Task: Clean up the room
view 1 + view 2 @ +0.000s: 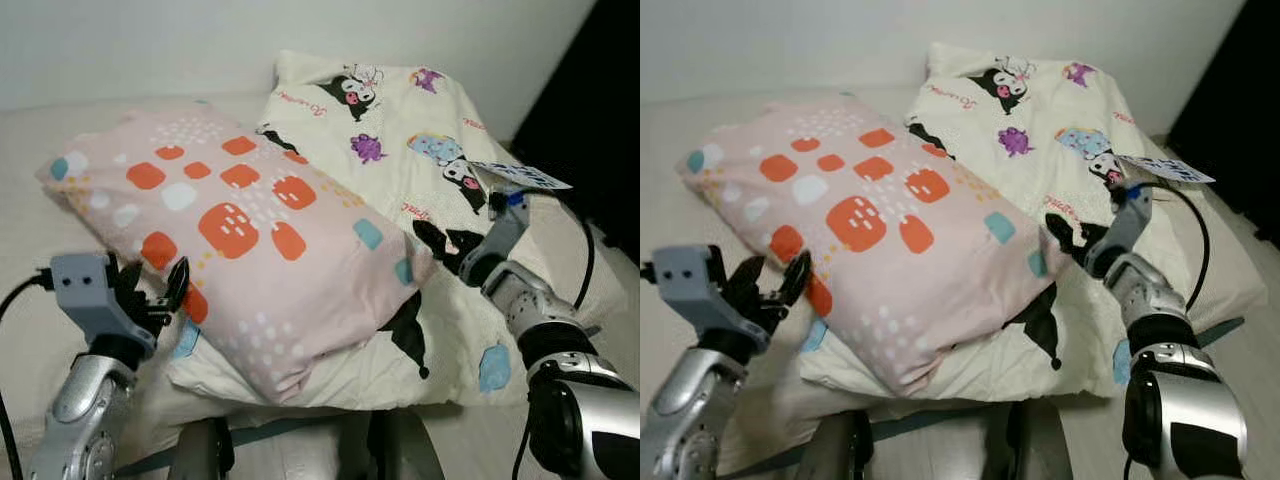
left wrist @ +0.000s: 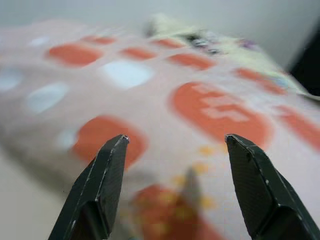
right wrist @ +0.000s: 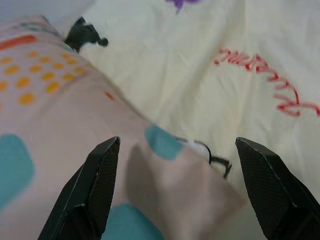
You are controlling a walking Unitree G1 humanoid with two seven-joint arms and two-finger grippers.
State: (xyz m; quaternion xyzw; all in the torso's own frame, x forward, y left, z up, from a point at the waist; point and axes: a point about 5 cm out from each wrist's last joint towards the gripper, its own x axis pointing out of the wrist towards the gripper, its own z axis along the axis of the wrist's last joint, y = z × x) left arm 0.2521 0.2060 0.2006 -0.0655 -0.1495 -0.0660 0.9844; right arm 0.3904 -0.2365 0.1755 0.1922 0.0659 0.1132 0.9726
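Note:
A pink pillow [image 1: 240,230] with orange, white and teal squares lies slantwise on top of a cream blanket [image 1: 400,130] printed with cartoon figures. My left gripper [image 1: 150,290] stands open at the pink pillow's near left edge, its fingers [image 2: 102,185] spread before the fabric [image 2: 190,115]. On the right side my right gripper [image 1: 1072,240] is open at the pink pillow's right corner [image 3: 165,165], just above the cream blanket [image 3: 225,75]. Nothing is held in either one.
The pillow and the blanket rest on a pale bed [image 1: 30,230] against a white wall [image 1: 150,40]. A white printed tag [image 1: 520,176] lies on the cream blanket beside my right arm. A dark gap [image 1: 600,110] runs along the right side.

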